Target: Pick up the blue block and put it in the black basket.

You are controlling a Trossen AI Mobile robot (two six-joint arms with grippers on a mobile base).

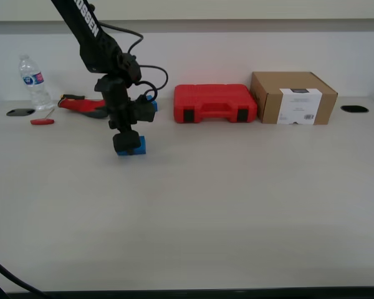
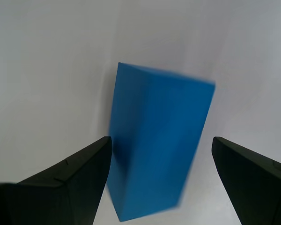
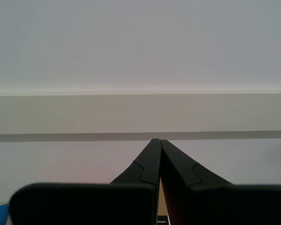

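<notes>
First pincer [image 1: 128,144] spread wide, straddling blue block [image 2: 157,140] on table [image 1: 237,205], center-left of exterior frame, fingers not touching. Second pincer [image 3: 159,140] pressed closed, empty.

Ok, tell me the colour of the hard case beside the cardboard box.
Red case, black latches; exterior view.

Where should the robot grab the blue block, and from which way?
Best across its two long flat sides, coming straight down from above. The blue block lies flat on the table, so its top is free. My first pincer is already above it, open, one finger on each long side. Those plain faces look easy to squeeze.
</notes>
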